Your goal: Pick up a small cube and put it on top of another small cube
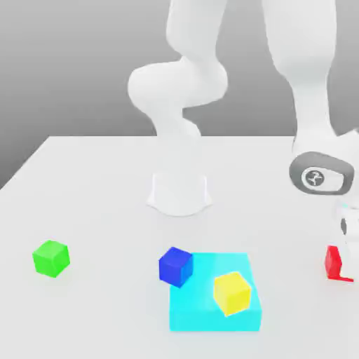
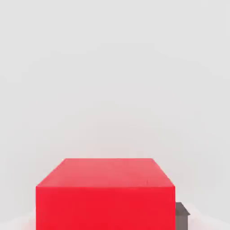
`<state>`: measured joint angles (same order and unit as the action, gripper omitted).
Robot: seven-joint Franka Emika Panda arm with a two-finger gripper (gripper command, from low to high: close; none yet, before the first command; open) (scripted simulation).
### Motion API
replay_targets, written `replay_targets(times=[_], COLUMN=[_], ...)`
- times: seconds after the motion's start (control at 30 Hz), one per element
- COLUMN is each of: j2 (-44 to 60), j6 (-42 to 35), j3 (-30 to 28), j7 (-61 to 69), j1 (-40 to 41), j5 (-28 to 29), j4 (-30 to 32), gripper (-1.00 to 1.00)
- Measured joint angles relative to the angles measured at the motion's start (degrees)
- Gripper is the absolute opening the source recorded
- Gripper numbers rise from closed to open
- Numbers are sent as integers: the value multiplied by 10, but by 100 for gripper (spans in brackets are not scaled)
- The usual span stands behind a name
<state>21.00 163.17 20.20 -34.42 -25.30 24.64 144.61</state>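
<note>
The end effector [image 1: 345, 268] is clenched on the red cube [image 1: 333, 263], down at the surface [image 1: 105, 210] toward the exterior view's right, well apart from the green cube [image 1: 51, 259]

The small red cube [image 1: 333, 262], plain and bright, is partly hidden and sits upright at the exterior view's right, in the near part of the scene.
</note>
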Motion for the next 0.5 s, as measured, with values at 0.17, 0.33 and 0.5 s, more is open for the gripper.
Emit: replay_targets(times=[0.17, 0.33, 0.5], j2=[-82, -163, -253], j6=[-56, -102, -144], j3=[63, 1, -49], j7=[60, -39, -145], j1=[51, 111, 210], j5=[-89, -121, -167], j4=[23, 62, 104], gripper=[-100, -100, -100])
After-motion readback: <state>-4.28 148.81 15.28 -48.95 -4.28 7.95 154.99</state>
